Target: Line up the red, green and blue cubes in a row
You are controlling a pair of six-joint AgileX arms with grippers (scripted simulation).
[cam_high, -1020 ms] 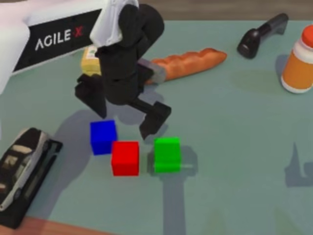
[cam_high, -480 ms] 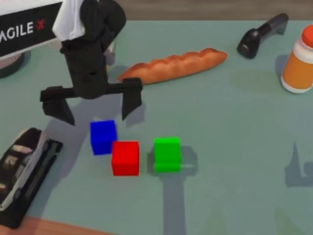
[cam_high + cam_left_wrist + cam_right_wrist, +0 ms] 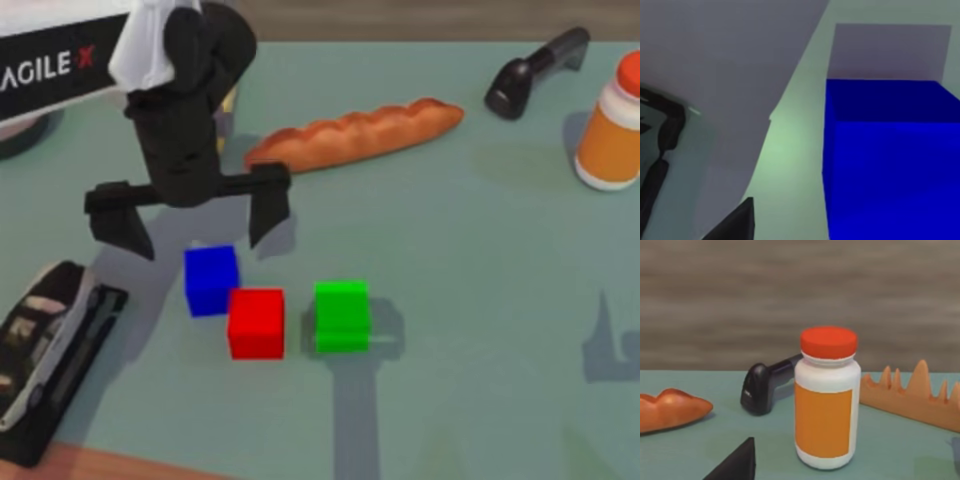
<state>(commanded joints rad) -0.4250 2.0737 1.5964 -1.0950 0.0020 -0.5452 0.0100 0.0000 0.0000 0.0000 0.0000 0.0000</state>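
Three cubes sit on the teal table toward the front left. The blue cube [image 3: 211, 280] is farthest left and slightly farther back. The red cube [image 3: 256, 322] touches the blue cube's front right corner. The green cube [image 3: 342, 315] stands a small gap to the red one's right. My left gripper [image 3: 197, 215] hovers open just behind the blue cube, its fingers spread wide and holding nothing. In the left wrist view the blue cube [image 3: 890, 160] looms close beside one dark fingertip [image 3: 737, 225]. My right arm is outside the top view; one of its fingertips [image 3: 737, 465] shows, with nothing held.
A baguette [image 3: 355, 133] lies behind the cubes. A black barcode scanner [image 3: 535, 70] and an orange bottle [image 3: 612, 125] with a red cap stand at the back right. A black and grey stapler sits at the front left edge.
Over the last second my left arm swung left and its gripper turned so the fingers span left to right behind the blue cube. It has barely moved since. The cubes stayed put.
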